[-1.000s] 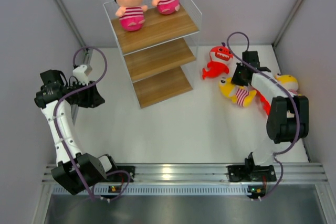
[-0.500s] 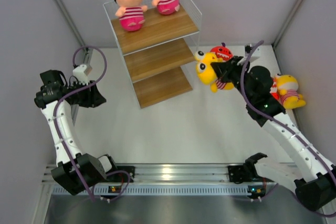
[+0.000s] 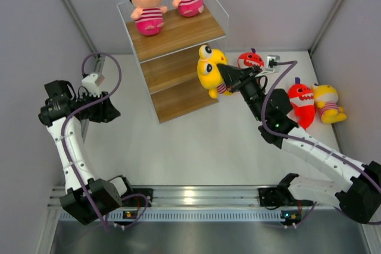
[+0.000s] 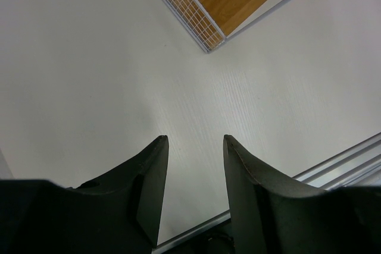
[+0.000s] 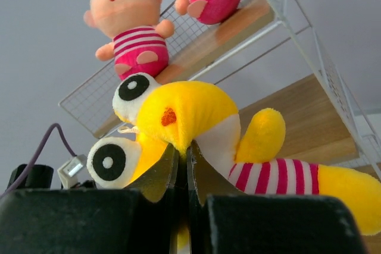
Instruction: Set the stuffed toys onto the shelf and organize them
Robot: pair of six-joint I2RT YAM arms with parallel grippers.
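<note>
"Right gripper (image 5: 182, 153), how do you read it?"

"You have it pinched tight on the plush of one yellow doll (image 3: 208, 71). It holds the doll off the table (image 3: 190, 147), just beside the right side of the shelf (image 3: 178, 66), near the middle board."

"And your left gripper (image 4: 195, 140)?"

"That one hangs over the table to the left of the shelf, jaws apart, nothing between them."

"Where do you see the other toys?"

"Two boy dolls (image 3: 146, 4) sit side by side on the top board. One red shark (image 3: 250, 59) lies just behind your right arm. The other red shark (image 3: 300, 98) lies right against a second yellow doll (image 3: 326, 102) near the right wall."
</note>
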